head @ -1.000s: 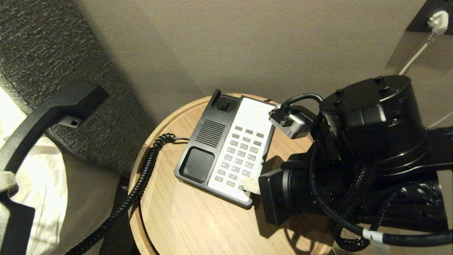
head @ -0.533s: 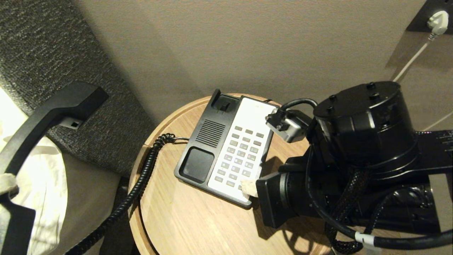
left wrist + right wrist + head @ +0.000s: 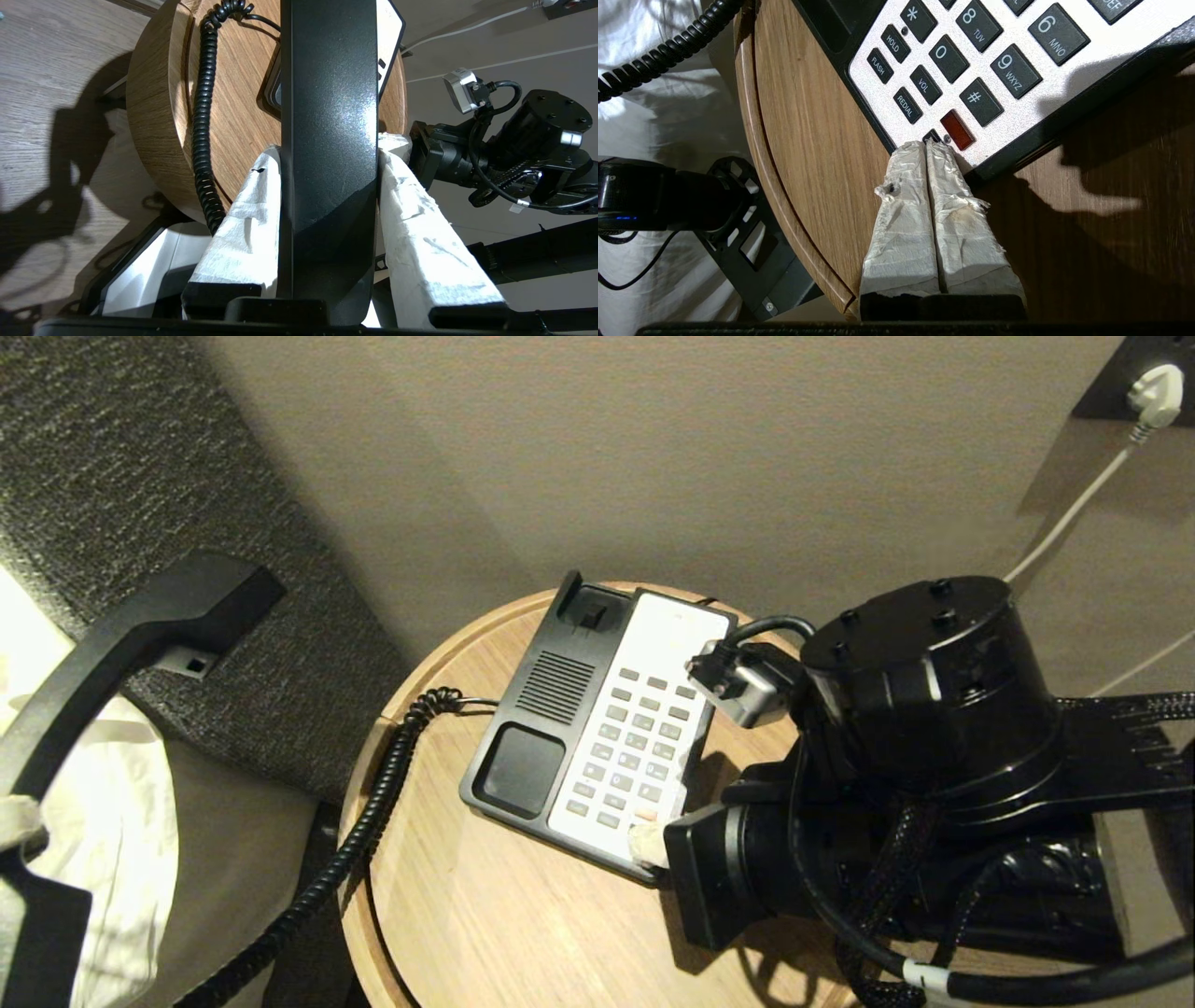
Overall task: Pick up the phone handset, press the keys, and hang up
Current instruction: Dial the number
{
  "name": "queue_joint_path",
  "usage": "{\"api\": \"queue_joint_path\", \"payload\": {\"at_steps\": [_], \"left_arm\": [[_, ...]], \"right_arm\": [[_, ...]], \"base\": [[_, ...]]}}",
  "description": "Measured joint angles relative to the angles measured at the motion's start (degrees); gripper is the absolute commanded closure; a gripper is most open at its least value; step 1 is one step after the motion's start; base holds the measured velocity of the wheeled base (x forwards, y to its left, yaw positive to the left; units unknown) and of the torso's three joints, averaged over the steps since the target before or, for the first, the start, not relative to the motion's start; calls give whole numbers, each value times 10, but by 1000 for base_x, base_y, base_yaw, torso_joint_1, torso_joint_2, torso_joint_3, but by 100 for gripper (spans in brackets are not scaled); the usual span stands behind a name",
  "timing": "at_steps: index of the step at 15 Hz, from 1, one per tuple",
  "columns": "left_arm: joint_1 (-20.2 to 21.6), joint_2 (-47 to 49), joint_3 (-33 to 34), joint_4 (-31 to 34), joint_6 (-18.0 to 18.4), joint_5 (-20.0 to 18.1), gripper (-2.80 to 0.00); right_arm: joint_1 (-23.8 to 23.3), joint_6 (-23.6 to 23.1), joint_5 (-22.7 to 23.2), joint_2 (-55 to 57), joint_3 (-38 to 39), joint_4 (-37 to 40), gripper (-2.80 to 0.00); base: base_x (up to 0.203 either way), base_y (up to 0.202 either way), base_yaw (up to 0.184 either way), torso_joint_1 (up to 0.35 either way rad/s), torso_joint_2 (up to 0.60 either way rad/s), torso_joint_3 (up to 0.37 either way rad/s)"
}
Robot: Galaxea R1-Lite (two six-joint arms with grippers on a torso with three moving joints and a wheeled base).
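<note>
Handset (image 3: 327, 140) sat clamped in the left gripper (image 3: 329, 158) jaws at frame left, off the phone, so the right gripper (image 3: 927, 149), jaws closed, could reach the keys (image 3: 952, 60).

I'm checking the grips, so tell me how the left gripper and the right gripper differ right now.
The left gripper is clamped on the phone handset, held off the table; the right gripper holds nothing. The left fingers are spread by the handset; the right fingers are pressed together, tips at the keys beside the red button. Both have white-wrapped fingers.
</note>
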Motion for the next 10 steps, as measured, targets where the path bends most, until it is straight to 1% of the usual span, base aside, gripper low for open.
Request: {"api": "queue_joint_path", "payload": {"at_steps": [10], "left_arm": [[0, -7, 11, 0, 0, 0, 0]], "right_arm": [[0, 0, -1, -9, -1, 1, 0]], "base": [[0, 0, 0, 0, 0, 0]]}}
